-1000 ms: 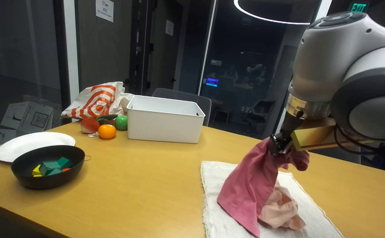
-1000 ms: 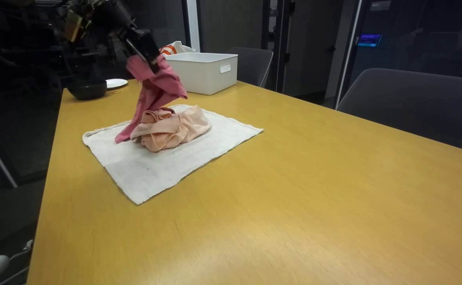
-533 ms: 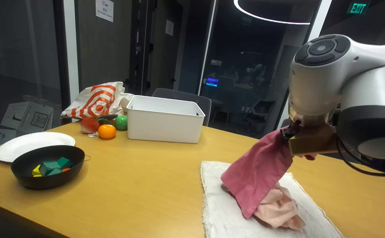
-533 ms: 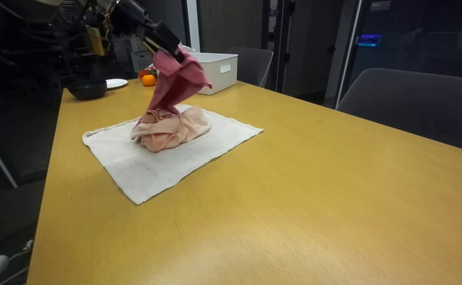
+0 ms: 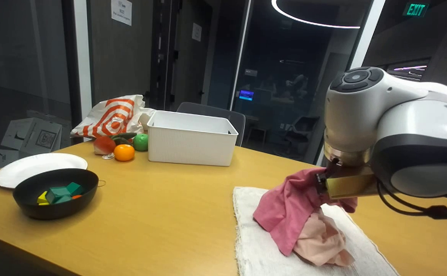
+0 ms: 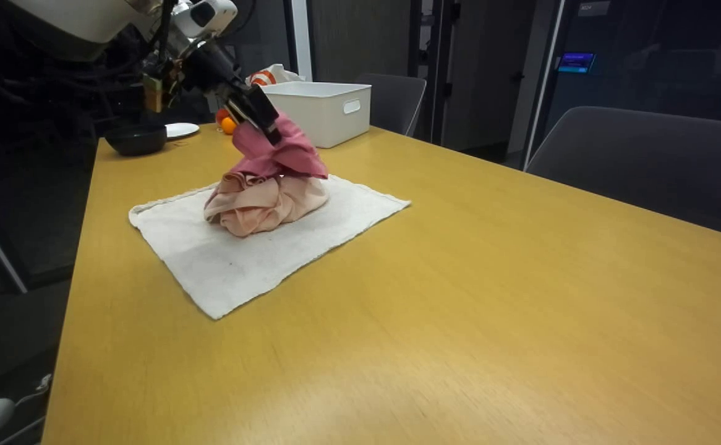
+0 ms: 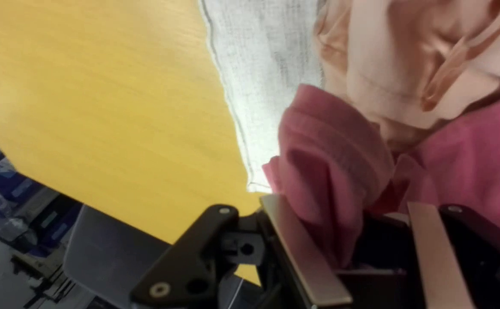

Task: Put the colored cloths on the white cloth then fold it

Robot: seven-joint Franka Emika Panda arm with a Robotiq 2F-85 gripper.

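Observation:
The white cloth (image 5: 254, 245) (image 6: 230, 266) lies spread flat on the table, with one edge and corner showing in the wrist view (image 7: 263, 64). On its middle sits the pale pink cloth (image 5: 323, 241) (image 6: 261, 207), crumpled in a heap. My gripper (image 6: 272, 135) (image 7: 346, 201) is above that heap, tilted, and shut on the bright pink cloth (image 5: 285, 211) (image 7: 335, 141). This cloth hangs bunched from the jaws; its lower folds rest against the pale heap, and one side droops toward the white cloth. The jaws hide the gripped part.
A white plastic bin (image 5: 191, 147) stands toward the back, with toy fruit, including an orange (image 5: 124, 152), and a red-and-white bag (image 5: 112, 117) beside it. A black bowl of blocks (image 5: 56, 199) and a white plate (image 5: 39, 168) occupy the far end.
My gripper first shifted toward the bin side, then came down. The bright pink cloth now sags in folds over the pale pink heap.

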